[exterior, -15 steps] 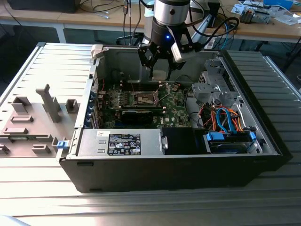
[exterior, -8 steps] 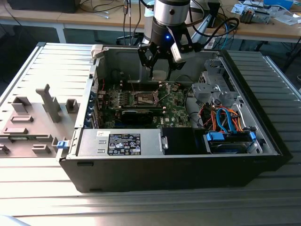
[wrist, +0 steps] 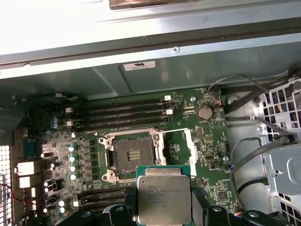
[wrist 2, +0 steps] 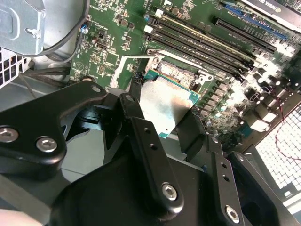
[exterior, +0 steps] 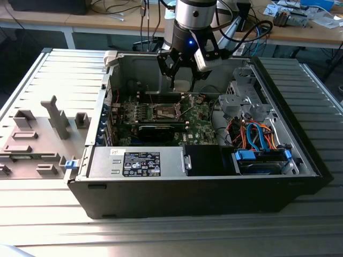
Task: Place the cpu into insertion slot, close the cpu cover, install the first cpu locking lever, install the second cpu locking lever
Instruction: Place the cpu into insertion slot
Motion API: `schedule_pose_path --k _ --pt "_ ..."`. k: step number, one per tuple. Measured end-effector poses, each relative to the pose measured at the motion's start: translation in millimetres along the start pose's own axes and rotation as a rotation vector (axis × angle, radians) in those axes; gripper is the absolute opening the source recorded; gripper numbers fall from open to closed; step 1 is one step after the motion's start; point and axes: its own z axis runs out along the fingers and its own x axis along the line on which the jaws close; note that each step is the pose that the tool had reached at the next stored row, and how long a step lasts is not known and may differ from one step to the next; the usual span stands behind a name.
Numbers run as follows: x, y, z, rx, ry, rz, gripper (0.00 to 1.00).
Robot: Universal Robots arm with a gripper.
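In the exterior view, the gripper hangs inside the open case, above the far part of the green board. The slot lies below it, a little toward the exterior view's left. A grey box with a black label sits along the case's near wall. In the second wrist view, the gripper is clamped on the cpu: black fingers press against two opposite edges, and the dull metal top faces the camera. The cpu is off the board, with the slot partly hidden behind it and the cover swung open beside the slot. Long black memory slots run along the slot's far side. In the first wrist view, the cpu sits between the fingers, held clear of the slot, whose dark contact field lies bare within its silvery frame. The cover is swung open just beside the slot, with green board showing through its square opening.
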Motion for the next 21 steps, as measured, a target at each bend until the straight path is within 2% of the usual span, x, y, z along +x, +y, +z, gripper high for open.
schedule_pose_path --k 21 --pt "0.0 -0.1 0.9 -0.0006 -0.0023 0.030 0.54"
